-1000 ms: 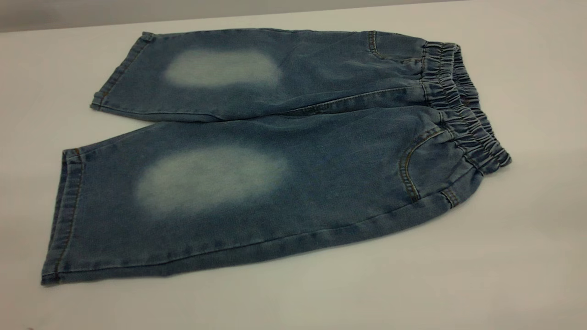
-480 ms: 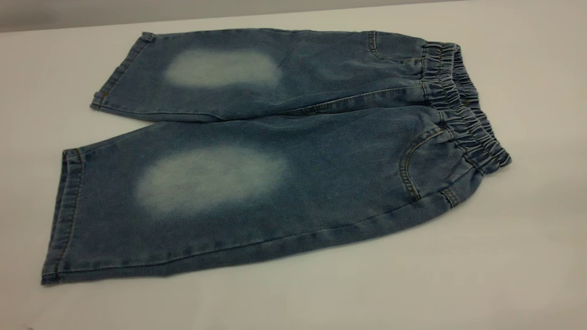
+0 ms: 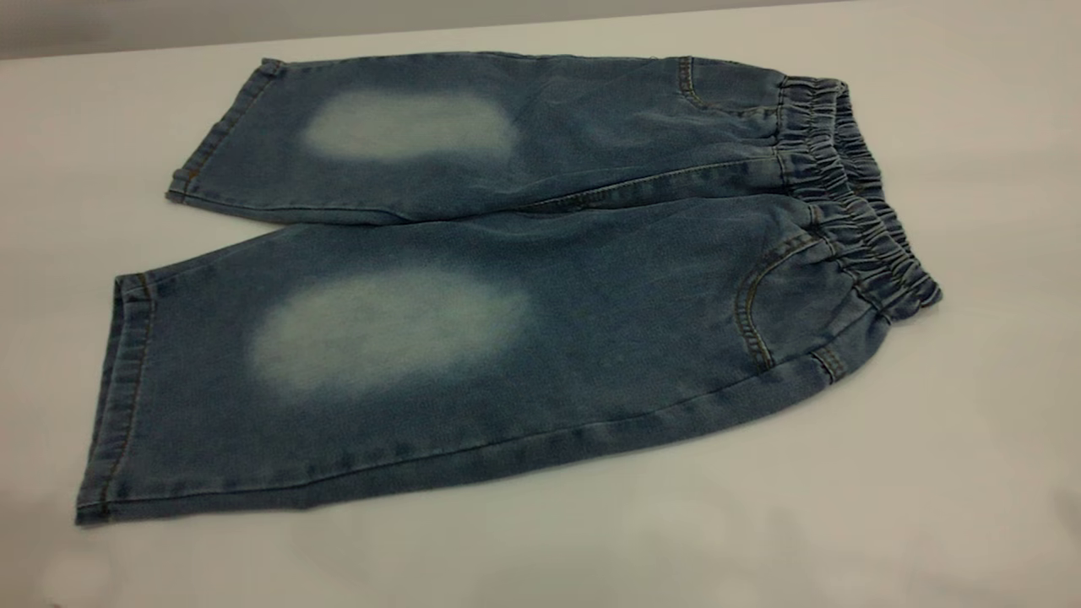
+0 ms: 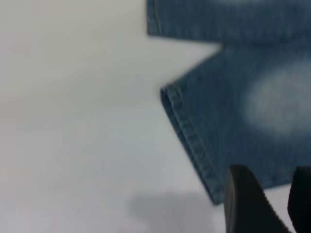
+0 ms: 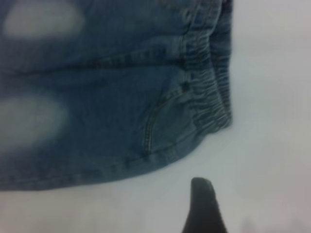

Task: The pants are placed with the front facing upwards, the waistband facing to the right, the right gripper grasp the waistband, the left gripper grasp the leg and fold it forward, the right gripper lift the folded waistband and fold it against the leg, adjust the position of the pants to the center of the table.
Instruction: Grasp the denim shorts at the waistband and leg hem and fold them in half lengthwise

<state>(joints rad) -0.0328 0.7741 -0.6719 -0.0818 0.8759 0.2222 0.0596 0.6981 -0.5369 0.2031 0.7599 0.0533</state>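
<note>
The pants [image 3: 507, 287] lie flat and unfolded on the table [image 3: 971, 464], with the front side up. Their long axis runs across the exterior view from left to right, a little tilted, so that the leg ends are at the left and the waistband [image 3: 853, 194] is at the right. The waistband is gathered and ruffled, and it runs from the far right corner of the garment toward the near right corner. The two legs spread apart toward the left: the far leg ends near the back edge of the table, and the near leg, which looks wider, ends at the near left. Each leg has a pale faded oval patch [image 3: 388, 333] in its middle part. A curved pocket seam [image 3: 756, 312] with tan stitching sits just beside the waistband on the near side.

No arm shows in the exterior view. In the left wrist view, the left gripper [image 4: 272, 206] hovers above the table at the corner of the near leg hem [image 4: 189, 141]; two dark fingers [image 4: 245, 204] are seen with a gap between them, so it is parted and holds nothing. In the right wrist view, only one dark fingertip [image 5: 201, 208] of the right gripper shows, above bare table near the waistband end; I cannot tell if this gripper is parted or closed.
</note>
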